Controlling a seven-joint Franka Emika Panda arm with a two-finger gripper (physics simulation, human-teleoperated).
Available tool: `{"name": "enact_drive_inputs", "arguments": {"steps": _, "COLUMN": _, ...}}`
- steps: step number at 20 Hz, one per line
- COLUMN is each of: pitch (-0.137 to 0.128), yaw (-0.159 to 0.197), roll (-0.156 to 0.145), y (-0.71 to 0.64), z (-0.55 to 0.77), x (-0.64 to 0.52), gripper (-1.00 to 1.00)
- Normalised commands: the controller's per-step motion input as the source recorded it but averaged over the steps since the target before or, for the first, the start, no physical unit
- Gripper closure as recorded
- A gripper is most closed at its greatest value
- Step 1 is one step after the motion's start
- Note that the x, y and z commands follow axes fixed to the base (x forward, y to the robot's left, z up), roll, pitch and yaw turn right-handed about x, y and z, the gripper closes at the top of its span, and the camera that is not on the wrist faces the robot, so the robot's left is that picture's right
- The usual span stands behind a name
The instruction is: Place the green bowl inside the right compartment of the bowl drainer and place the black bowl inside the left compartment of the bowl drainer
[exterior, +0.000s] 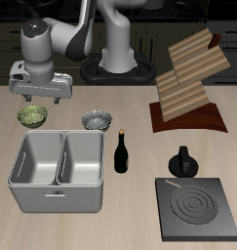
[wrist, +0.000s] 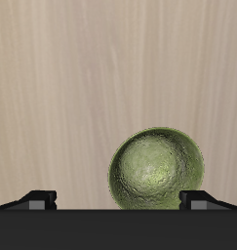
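Green bowl [exterior: 32, 116] sits upper left on the worktop [exterior: 139, 137]; my claw [exterior: 38, 98] hovers above it, released, off-centre. Risk: descending now clips the rim, tipping it.

You're driving a glossy silver-white arm [exterior: 61, 37] of rounded segments with dark joint seams, ending in a pale grey block-shaped gripper [exterior: 39, 98] with short dark fingers whose tips [wrist: 37, 198] look black in the wrist view.
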Motion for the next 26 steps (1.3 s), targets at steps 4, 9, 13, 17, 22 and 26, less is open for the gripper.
{"name": "enact_drive_inputs", "arguments": {"steps": 4, "pitch": 0.039, "yaw": -0.054, "roll": -0.02, "y": -0.14, "z": -0.43, "x": -0.04, "gripper": -1.0}}
{"name": "enact_drive_inputs", "arguments": {"steps": 9, "pitch": 0.008, "yaw": -0.01, "roll": -0.02, "y": -0.02, "z": -0.36, "x": 0.0, "gripper": -1.0}}
{"name": "enact_drive_inputs", "arguments": {"steps": 13, "pitch": 0.042, "yaw": -0.013, "roll": -0.007, "y": 0.03, "z": -0.37, "x": -0.01, "gripper": -1.0}}
{"name": "enact_drive_inputs", "arguments": {"steps": 17, "pitch": 0.042, "yaw": -0.029, "roll": 0.008, "y": 0.07, "z": -0.31, "x": -0.03, "gripper": -1.0}}
{"name": "enact_drive_inputs", "arguments": {"steps": 22, "pitch": 0.073, "yaw": -0.049, "roll": -0.009, "y": 0.03, "z": -0.49, "x": -0.01, "gripper": -1.0}}
{"name": "enact_drive_inputs", "arguments": {"steps": 26, "pitch": 0.02, "yaw": -0.061, "roll": 0.028, "y": 0.04, "z": -0.23, "x": -0.07, "gripper": 1.0}}
